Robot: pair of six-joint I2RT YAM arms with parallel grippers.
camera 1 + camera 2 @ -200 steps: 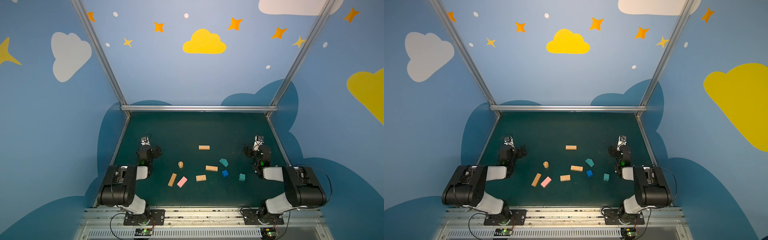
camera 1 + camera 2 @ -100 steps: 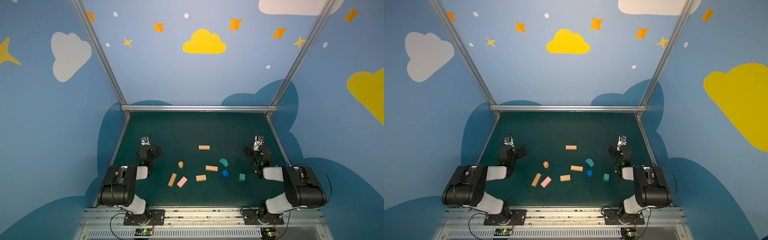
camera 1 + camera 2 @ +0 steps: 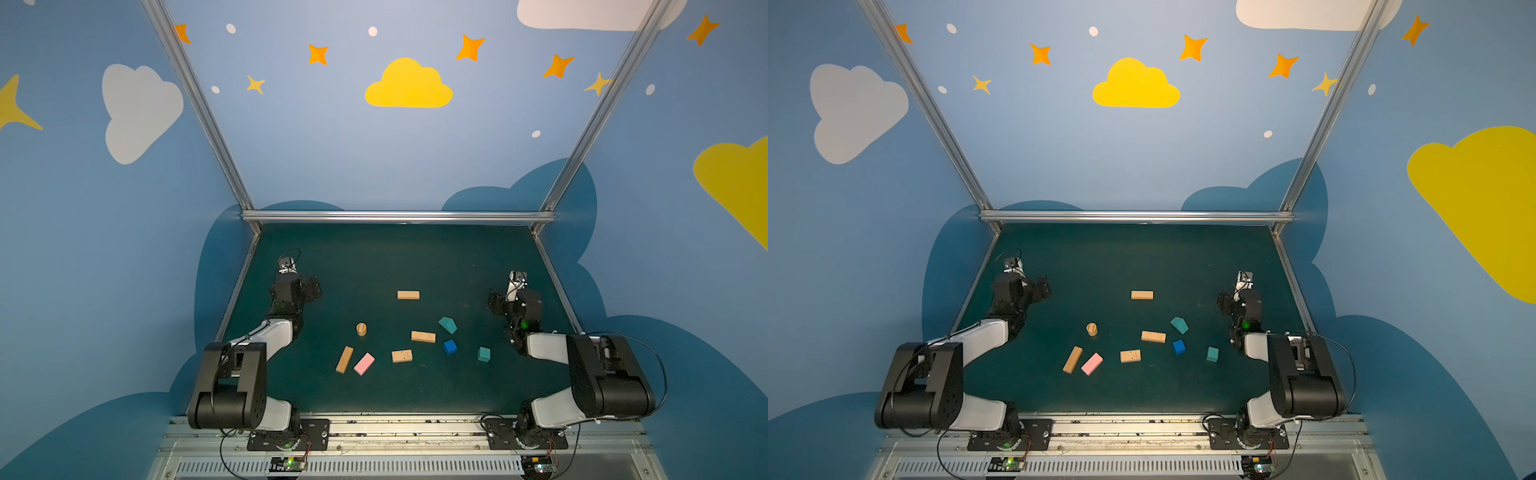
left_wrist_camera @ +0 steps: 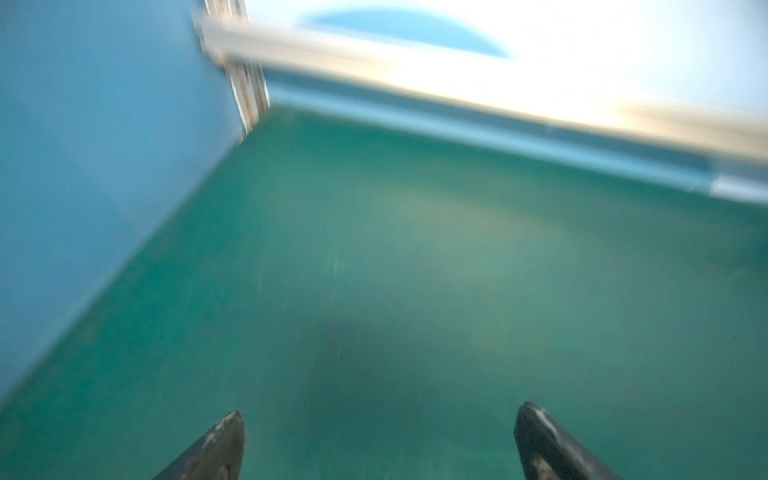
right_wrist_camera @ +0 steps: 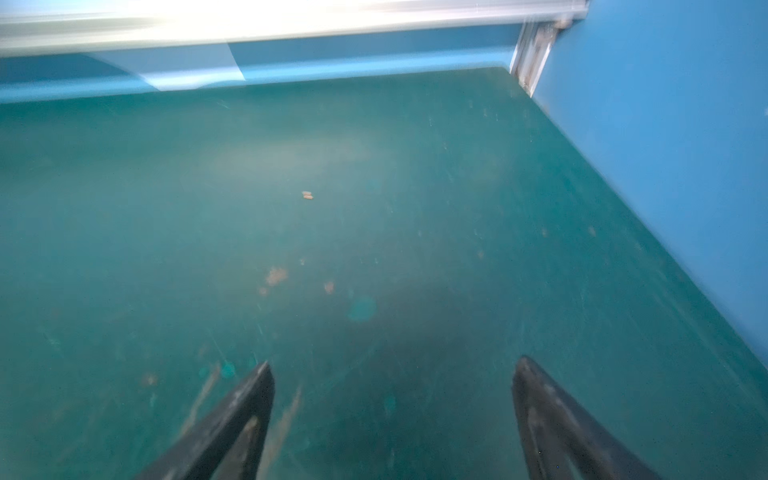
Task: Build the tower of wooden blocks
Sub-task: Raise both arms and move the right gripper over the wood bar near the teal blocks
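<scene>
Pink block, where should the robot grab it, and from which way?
Come straight down from above with the left end effector, which is nearer, and pinch the pink block across its two long sides, near the middle. It lies flat and slanted on the table, so turn the jaws to match. The tan bar lies close beside it, so probably go in carefully.

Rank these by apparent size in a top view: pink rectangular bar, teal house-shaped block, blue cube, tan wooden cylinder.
Largest to smallest:
1. pink rectangular bar
2. teal house-shaped block
3. blue cube
4. tan wooden cylinder, only slightly smaller-looking than the cube
</scene>
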